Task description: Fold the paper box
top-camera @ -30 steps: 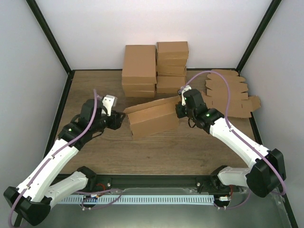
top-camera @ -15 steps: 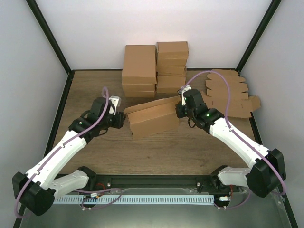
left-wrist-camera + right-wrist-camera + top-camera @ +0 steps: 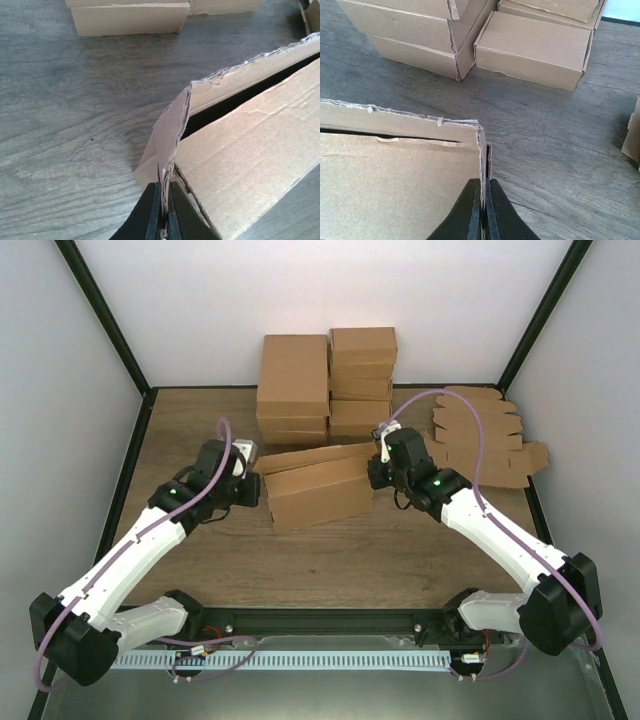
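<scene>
We log the paper box (image 3: 318, 488) at centre frame held above the wooden table (image 3: 400, 560), partly formed, a long slot open along its top. The left gripper (image 3: 163, 207) is pinching the box's left end flap, cardboard edge between its fingers. The right gripper (image 3: 483, 207) is pinching the right end wall. Smaller boxes (image 3: 328, 380) are stacked at upper centre, flat blanks (image 3: 480, 435) at upper right.

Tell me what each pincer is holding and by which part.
Both grip the large brown cardboard paper box: the left pincer pinches the flap edge at its left end, the right pincer the wall edge at its right end.
</scene>
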Robot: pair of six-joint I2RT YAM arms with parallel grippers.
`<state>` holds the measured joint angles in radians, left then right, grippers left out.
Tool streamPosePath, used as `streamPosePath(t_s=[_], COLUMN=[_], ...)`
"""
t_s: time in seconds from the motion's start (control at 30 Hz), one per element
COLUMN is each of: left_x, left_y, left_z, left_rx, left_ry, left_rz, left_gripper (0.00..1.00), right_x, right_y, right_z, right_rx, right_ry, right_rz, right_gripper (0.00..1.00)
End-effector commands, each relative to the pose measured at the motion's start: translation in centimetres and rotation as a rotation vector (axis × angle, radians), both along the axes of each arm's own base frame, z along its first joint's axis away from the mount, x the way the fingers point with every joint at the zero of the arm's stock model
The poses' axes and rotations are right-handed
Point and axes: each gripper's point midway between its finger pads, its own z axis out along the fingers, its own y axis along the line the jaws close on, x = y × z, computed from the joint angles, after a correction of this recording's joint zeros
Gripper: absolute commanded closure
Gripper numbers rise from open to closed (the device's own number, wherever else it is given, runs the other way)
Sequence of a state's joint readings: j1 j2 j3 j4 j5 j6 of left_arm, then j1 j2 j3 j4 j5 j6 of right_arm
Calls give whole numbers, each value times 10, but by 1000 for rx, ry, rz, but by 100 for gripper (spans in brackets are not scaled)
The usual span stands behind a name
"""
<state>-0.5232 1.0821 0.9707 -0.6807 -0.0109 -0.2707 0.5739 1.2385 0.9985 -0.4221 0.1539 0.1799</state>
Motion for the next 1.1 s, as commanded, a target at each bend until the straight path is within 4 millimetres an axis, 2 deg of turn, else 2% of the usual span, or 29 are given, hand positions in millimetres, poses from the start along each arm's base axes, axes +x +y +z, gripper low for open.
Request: streamPosePath(t_s=[0.0,0.17,0.33,0.5,0.57,0.73,0.9,1.07], left_x=[0,0,5,5,7,8,7,6], left_y=[-10,-24,-18,-21,-15,-8,-12,-17], left_z=[20,27,25,23,20,20,18,20], left_rx=[-135,-265,-269,-286,-248,-208,-219,-237], left_ry=[49,132,141,153,136,130,147,164], left_rz=[57,113,187,187,203,219,201,193], left_gripper=[96,96,95,78,77,80,94,96], right_x=[-4,-5,-5,-6,-6,-6,-5,-5], right_y=[2,5,6,9,10,12,11,12], right_z=[1,-7,-6,-7,-7,-6,-4,-5], right_rx=[26,18,13,-6,0,4,1,0], right_ry=[19,41,34,31,32,33,27,29], right_rz=[-2,2,-3,0,5,9,5,7], right_gripper=[99,99,99,99,99,99,99,99])
